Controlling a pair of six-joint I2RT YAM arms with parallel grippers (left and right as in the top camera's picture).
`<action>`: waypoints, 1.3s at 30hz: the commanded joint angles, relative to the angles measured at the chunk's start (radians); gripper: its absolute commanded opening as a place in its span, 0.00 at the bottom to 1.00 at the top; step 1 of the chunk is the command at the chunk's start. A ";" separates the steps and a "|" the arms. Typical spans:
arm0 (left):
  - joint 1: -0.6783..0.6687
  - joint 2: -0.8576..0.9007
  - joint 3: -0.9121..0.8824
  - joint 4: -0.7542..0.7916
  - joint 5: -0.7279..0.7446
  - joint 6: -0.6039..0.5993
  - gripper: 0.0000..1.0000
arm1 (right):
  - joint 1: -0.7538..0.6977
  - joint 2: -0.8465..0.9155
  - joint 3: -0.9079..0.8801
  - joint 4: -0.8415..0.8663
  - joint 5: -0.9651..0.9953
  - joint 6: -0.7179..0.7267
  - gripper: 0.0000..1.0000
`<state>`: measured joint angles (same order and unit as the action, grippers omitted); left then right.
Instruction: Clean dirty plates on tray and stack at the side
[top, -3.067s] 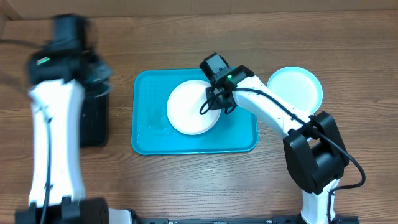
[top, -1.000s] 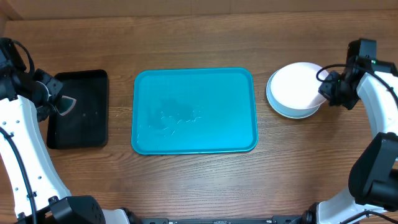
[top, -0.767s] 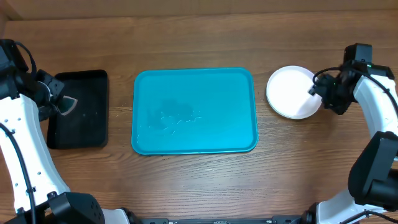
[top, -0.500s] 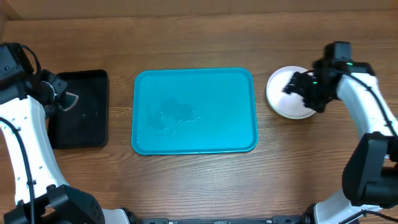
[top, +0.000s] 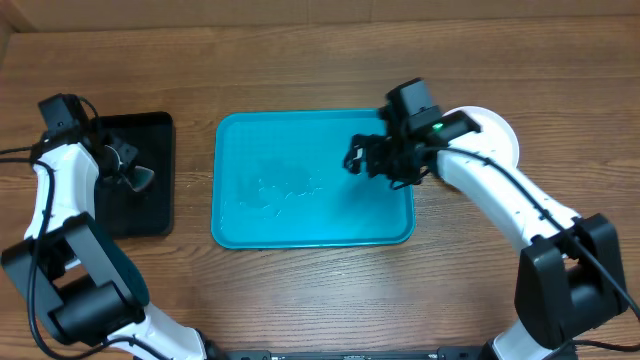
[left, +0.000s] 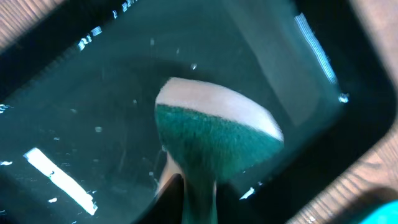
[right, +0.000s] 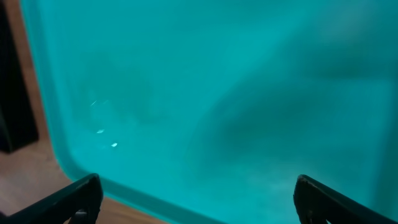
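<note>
Job looks basically done: tray bare, plates stacked on the surface just right of it, right gripper hovering released over the tray, left gripper clenched on the sponge over the black tray, probably just needs to drop it.

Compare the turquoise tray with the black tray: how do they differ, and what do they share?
The turquoise tray is larger and sits in the middle; the black tray is smaller, at the left. The right hand hangs open over the turquoise tray; the left hand holds a green sponge over the black tray. Both are rectangular with rounded corners and raised rims.
</note>
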<state>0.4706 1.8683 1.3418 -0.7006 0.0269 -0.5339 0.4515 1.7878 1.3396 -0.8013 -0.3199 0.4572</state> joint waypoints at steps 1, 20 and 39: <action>-0.006 0.021 -0.002 0.014 0.018 0.015 0.31 | 0.056 -0.065 0.003 0.007 0.066 0.039 1.00; 0.000 -0.197 0.312 -0.467 0.323 0.213 1.00 | 0.093 -0.523 0.003 -0.250 0.291 0.042 1.00; 0.000 -1.222 0.020 -0.620 0.288 0.302 1.00 | 0.156 -1.143 -0.254 -0.386 0.391 0.074 1.00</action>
<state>0.4709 0.7498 1.4059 -1.3331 0.3450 -0.2569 0.6025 0.6601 1.1095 -1.2060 0.0338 0.5243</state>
